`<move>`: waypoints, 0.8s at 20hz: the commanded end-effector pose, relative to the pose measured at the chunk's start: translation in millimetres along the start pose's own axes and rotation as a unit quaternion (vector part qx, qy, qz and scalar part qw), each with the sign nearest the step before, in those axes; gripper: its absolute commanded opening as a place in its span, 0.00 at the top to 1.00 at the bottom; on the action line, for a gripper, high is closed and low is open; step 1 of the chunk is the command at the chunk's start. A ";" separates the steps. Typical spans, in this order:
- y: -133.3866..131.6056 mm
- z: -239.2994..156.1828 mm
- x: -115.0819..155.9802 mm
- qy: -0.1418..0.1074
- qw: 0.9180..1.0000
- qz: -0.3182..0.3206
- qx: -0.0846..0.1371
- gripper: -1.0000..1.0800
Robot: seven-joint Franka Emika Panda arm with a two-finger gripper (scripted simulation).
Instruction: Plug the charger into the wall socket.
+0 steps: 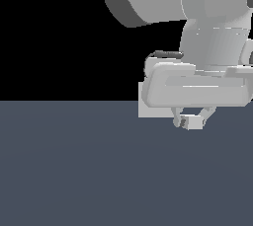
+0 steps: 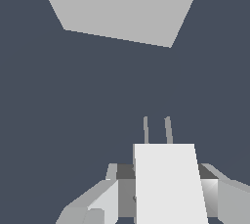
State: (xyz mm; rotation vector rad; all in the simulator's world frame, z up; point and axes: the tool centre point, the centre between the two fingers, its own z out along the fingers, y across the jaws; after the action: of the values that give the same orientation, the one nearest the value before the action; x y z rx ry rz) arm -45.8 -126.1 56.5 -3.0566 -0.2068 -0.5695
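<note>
In the wrist view we see the charger (image 2: 168, 184) nearest to us, a white block filling the lower middle of the frame, with two thin grey prongs rising from its far end. The end effector (image 2: 166, 193) is closed on this block: one grey finger (image 2: 95, 203) presses in from the lower left and the other comes in from the lower right, both touching the sides of the block. Beyond the prongs lies a stretch of bare dark blue-grey worktop (image 2: 73, 110). Further still, at the top of that frame, stands the wall socket (image 2: 122, 5), a flat light-grey plate cut off by the upper edge; it is well apart from the prong tips, and we cannot make out any hole in it from here.

In the exterior view the end effector (image 1: 192, 119) sits right of centre, across the horizon line of the worktop (image 1: 74, 170). Its short fingers pinch the charger (image 1: 191, 121), which shows as a small pale block held above the surface. The bulky grey arm (image 1: 207, 32) fills the upper right of the frame against a black background. Behind the hand, at its lower left edge, a pale rectangle peeks out; that is the wall socket (image 1: 148, 110), mostly hidden by the hand.
</note>
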 end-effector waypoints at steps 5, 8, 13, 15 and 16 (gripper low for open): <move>-17.6 -10.7 19.7 0.001 0.999 0.038 -0.014 1.00; -24.4 -14.7 28.1 0.001 0.998 0.053 -0.020 1.00; -33.4 -19.9 40.1 0.000 0.997 0.075 -0.029 1.00; -36.1 -21.5 43.9 0.000 0.996 0.082 -0.031 1.00; -37.3 -22.1 45.6 -0.001 0.996 0.085 -0.033 1.00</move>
State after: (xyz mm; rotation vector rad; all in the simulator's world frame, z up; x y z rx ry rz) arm -18.5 -86.3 91.4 -3.0933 0.0526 -0.5751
